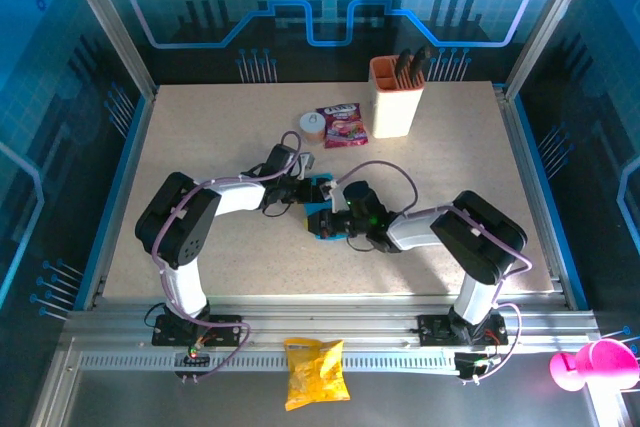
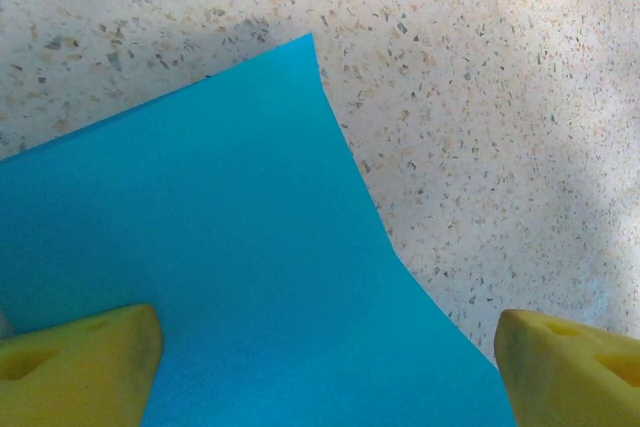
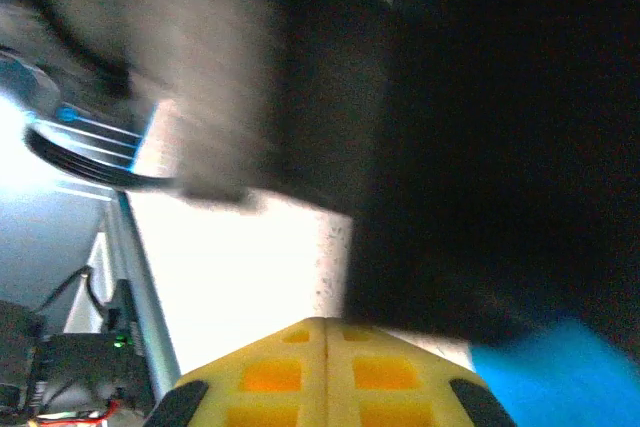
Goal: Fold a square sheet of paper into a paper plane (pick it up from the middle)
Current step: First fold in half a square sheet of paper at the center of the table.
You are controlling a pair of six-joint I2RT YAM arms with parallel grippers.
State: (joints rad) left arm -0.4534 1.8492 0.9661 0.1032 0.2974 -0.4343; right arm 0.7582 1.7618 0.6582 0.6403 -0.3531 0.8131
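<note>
Both arms leaned in from the near edge of the desk [image 1: 200,137], elbows raised and forearms stretched toward the middle, so that the two wrists sat close together. The left arm [image 1: 215,202] reached rightward. The left claw [image 1: 303,190] pointed down at the desk, its yellow pads [image 2: 80,362] standing wide apart. The right arm [image 1: 450,227] reached leftward and sat low. The right claw [image 1: 335,219] had its yellow fingers [image 3: 270,382] pressed flat together, with only a seam between them.

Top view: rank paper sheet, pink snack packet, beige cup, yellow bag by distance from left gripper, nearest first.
1. paper sheet, under left gripper
2. pink snack packet, behind
3. beige cup, back right
4. yellow bag, front, past rail
</note>
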